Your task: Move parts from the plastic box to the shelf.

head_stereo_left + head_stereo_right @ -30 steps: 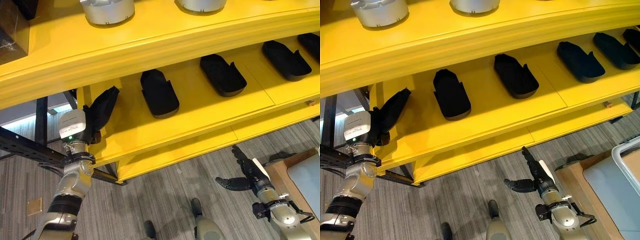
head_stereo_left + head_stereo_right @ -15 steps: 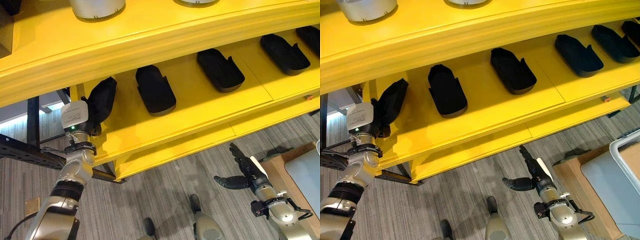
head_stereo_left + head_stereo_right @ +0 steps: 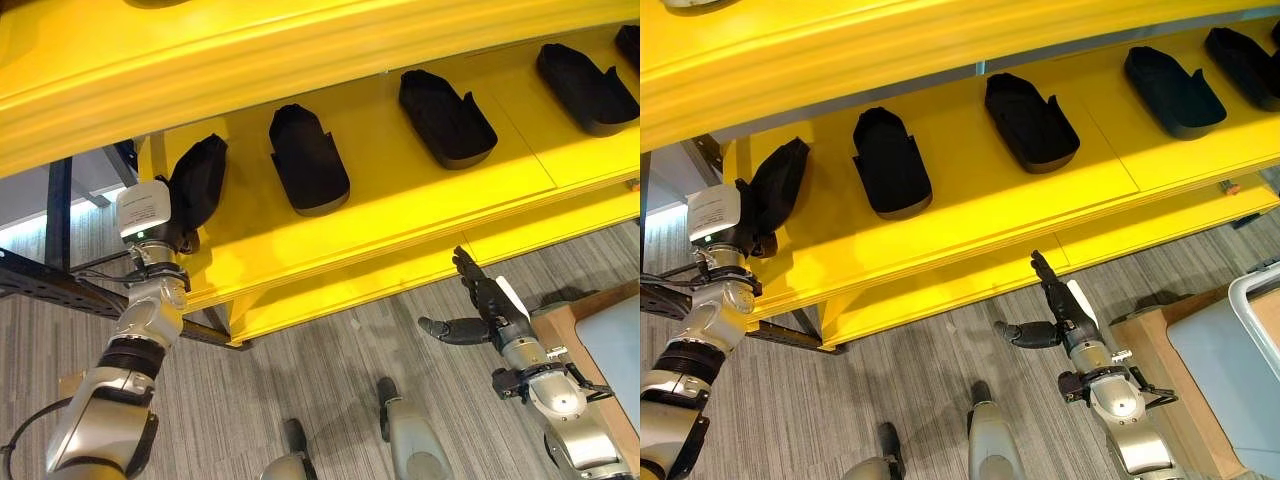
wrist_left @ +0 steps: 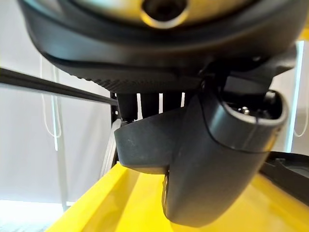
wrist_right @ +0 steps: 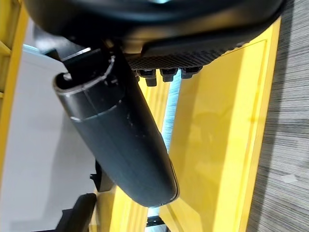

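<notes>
Left hand grasping a black part at the left end of the yellow shelf.

The left hand [image 3: 178,235] has its fingers curled round a matte black, shoe-shaped moulded part [image 3: 197,180], held tilted over the shelf [image 3: 330,235] edge, just above the hand. Right of that hand, four more black parts lie flat on the same shelf level in the left eye view: the second part [image 3: 308,160], the third part, the fourth part and the fifth part, spaced apart; the right eye view shows a further one at the far right edge. The right hand [image 3: 1058,318] hangs low over the floor [image 3: 330,380], released, fingers straight, below the shelf's front edge. A box [image 3: 1260,340] rim sits just right of it.
</notes>
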